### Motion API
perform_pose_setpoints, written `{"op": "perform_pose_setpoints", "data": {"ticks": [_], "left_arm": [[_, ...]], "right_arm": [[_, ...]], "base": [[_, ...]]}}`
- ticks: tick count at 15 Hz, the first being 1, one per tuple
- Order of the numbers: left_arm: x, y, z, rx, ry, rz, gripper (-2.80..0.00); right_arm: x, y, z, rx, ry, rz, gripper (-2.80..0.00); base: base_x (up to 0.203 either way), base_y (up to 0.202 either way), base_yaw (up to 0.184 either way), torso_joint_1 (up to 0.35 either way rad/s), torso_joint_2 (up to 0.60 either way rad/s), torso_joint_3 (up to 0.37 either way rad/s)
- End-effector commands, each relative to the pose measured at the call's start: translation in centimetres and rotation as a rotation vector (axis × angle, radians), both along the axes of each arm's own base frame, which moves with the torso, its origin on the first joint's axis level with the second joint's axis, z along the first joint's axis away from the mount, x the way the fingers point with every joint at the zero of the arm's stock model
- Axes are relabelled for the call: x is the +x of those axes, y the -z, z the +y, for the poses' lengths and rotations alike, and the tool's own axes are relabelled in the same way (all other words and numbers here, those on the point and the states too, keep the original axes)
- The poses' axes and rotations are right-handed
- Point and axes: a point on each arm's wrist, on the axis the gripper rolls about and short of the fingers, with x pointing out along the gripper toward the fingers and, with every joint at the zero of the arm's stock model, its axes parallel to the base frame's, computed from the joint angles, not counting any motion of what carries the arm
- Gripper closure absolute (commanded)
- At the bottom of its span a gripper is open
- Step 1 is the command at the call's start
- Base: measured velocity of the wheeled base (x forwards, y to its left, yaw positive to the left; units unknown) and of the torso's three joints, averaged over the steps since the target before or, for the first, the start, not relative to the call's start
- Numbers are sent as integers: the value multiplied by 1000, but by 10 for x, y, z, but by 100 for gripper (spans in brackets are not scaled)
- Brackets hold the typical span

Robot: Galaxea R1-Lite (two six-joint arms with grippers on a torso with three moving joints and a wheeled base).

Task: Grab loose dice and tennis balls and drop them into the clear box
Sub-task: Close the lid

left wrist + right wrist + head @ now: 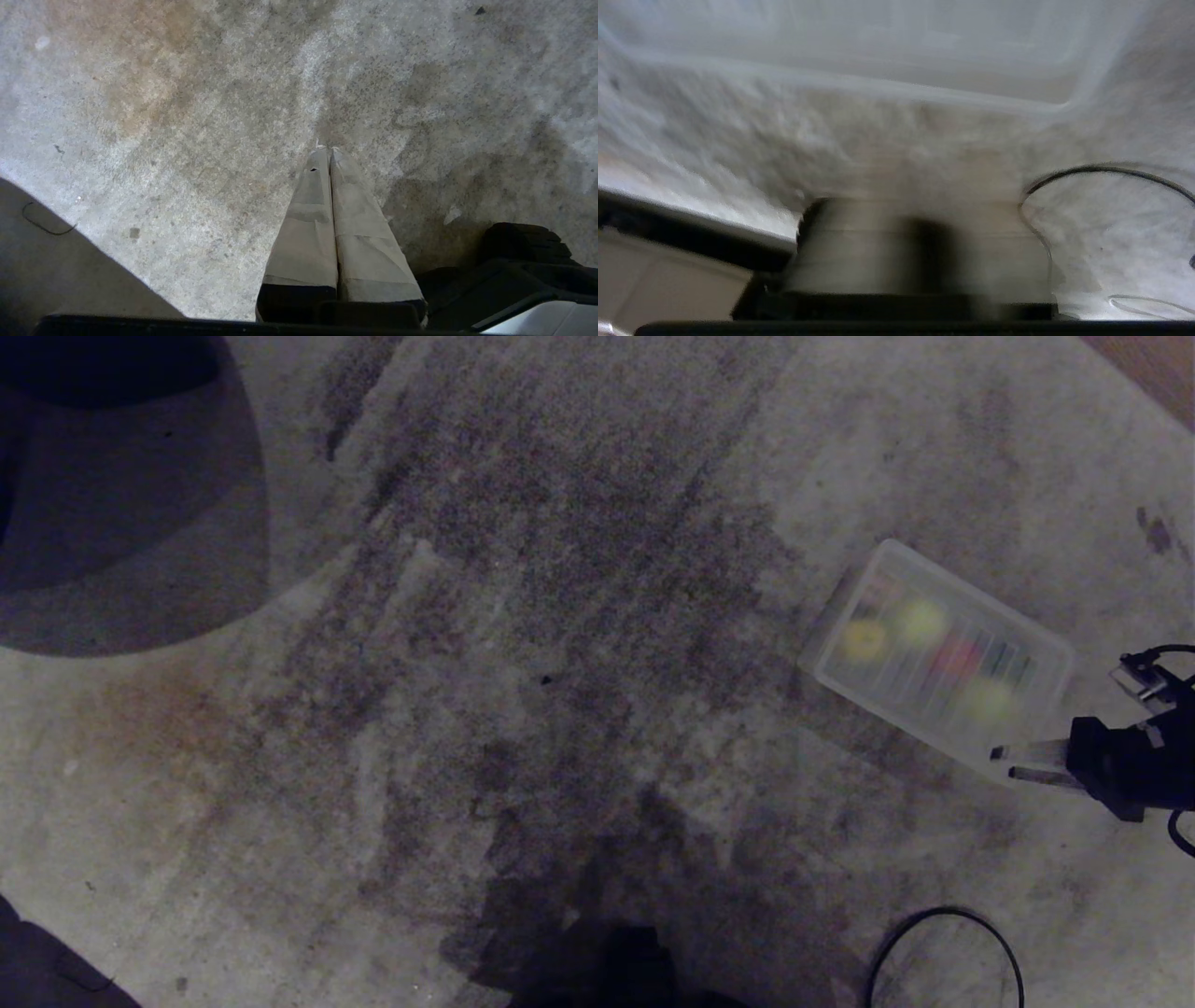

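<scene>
- The left gripper (329,151) hangs over the stained floor (523,616), fingers pressed together, empty.
- The clear box (1046,649) lies right of centre, holding blurred tennis balls (920,621) and dice (954,660).
- The right gripper (1004,763) sits at the box's near edge; it is empty, and whether it is opening or closing cannot be told.

a stained grey concrete floor (560,616) with a rust-brown patch (159,709), dimly lit, apparently indoors.
</scene>
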Motion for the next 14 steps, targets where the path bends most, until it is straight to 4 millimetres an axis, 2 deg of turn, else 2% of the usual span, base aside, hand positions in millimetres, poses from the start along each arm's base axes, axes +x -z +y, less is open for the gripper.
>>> {"op": "perform_pose_setpoints", "data": {"ticks": [1, 9, 14], "left_arm": [[0, 0, 0, -1, -1, 1, 0], [0, 0, 0, -1, -1, 1, 0], [0, 0, 0, -1, -1, 1, 0]], "right_arm": [[4, 3, 11, -7, -33, 19, 0], [34, 35, 25, -24, -75, 136, 0], [47, 35, 18, -48, -48, 124, 0]], "base": [[0, 0, 0, 0, 0, 0], [0, 0, 0, 0, 0, 0], [0, 0, 0, 0, 0, 0]]}}
